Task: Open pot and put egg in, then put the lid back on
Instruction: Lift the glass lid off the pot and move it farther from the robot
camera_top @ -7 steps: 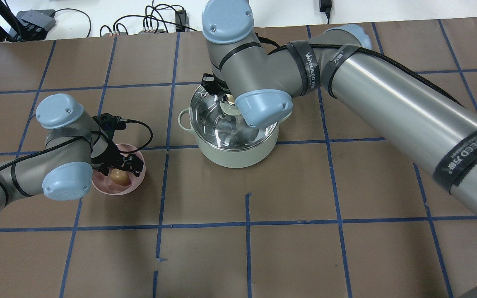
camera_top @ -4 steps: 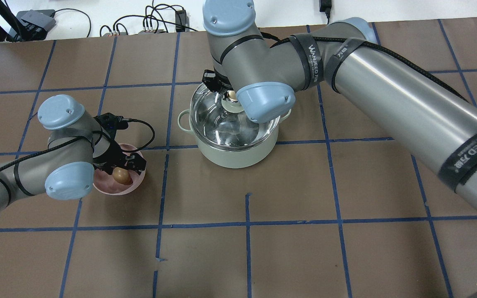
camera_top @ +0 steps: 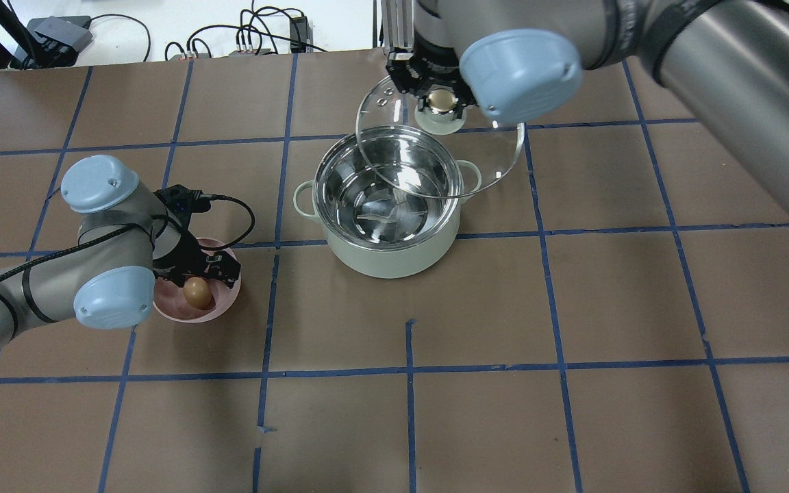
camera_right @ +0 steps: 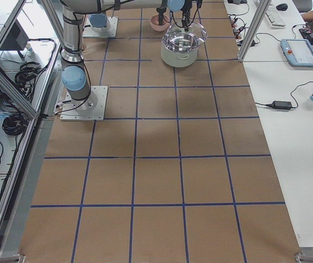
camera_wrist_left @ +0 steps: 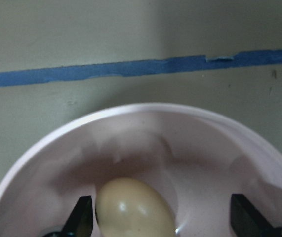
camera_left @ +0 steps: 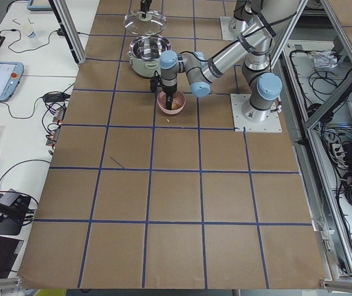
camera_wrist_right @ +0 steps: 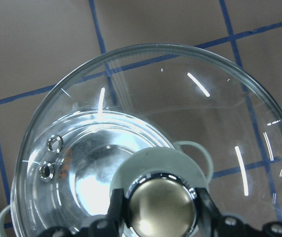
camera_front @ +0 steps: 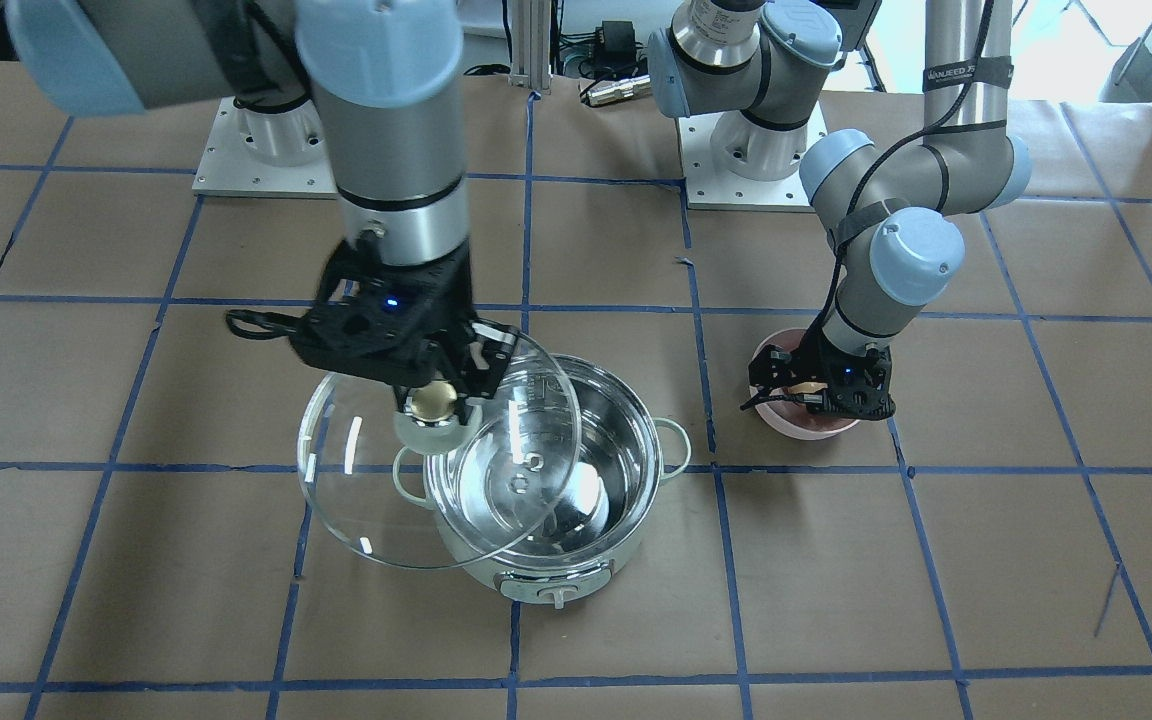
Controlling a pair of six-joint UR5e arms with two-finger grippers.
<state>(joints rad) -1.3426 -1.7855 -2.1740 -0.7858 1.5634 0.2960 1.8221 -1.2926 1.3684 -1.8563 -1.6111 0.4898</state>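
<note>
The mint-green pot (camera_top: 387, 257) stands uncovered mid-table, and its steel inside is empty. My right gripper (camera_top: 441, 101) is shut on the knob of the glass lid (camera_top: 487, 150) and holds it tilted in the air, above and beyond the pot's far right rim. The front view shows the lid (camera_front: 366, 500) hanging over the pot's side. The egg (camera_top: 196, 293) lies in a pink bowl (camera_top: 229, 301) left of the pot. My left gripper (camera_top: 197, 276) is down in the bowl and open. In the left wrist view the egg (camera_wrist_left: 136, 210) lies between its fingertips, close to one fingertip (camera_wrist_left: 81, 217).
Brown paper with blue tape grid lines covers the table (camera_top: 435, 411). Cables and power bricks (camera_top: 59, 34) lie along the far edge. The two arm bases (camera_front: 746, 150) stand on the robot's side.
My right gripper has lifted the lid off the pot and carried it up and toward the far right. My left gripper has stayed in the bowl at the egg.
</note>
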